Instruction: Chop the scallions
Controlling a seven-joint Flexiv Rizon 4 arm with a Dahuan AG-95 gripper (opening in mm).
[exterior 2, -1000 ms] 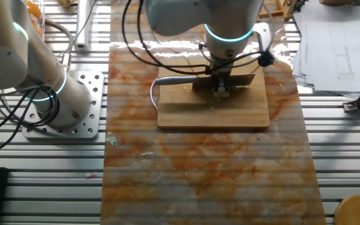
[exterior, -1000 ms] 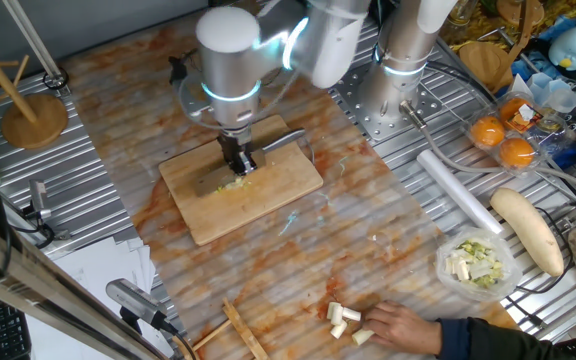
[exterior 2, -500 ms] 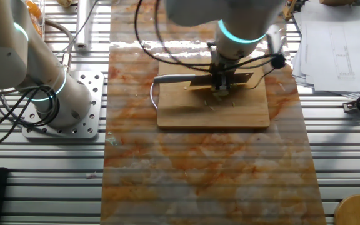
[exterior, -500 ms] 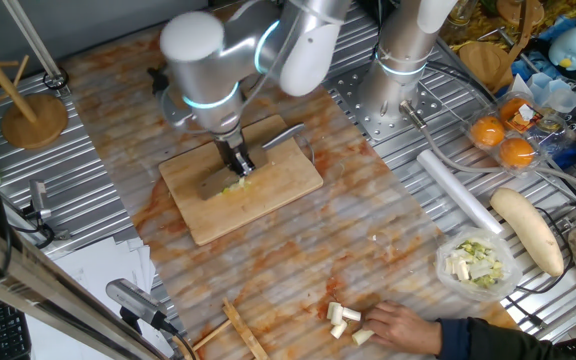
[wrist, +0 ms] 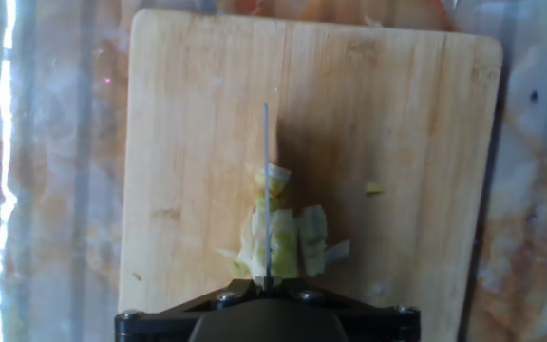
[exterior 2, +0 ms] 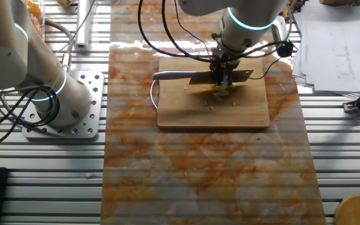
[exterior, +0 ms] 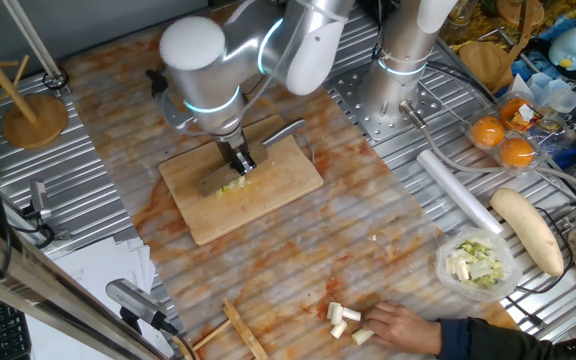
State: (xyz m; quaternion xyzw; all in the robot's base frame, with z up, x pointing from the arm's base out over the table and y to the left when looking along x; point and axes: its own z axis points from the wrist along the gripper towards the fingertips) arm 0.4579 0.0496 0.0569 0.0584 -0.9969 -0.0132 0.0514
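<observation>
My gripper is shut on a knife and holds it over the wooden cutting board. The knife's handle sticks out to one side. In the hand view the blade shows edge-on as a thin line that runs down into the scallions. They lie as a small pile of pale green-white cut pieces near the board's middle. The scallions sit right under the gripper, with a few slivers scattered beside them.
A person's hand rests at the front edge beside several white stalk pieces. A bowl of chopped pieces, a long cream root vegetable, oranges and a white roll stand at the right. A wooden stand is at the left.
The arm's upper joints have swung sideways while the gripper and knife stayed over the scallions, shifting only slightly along the board.
</observation>
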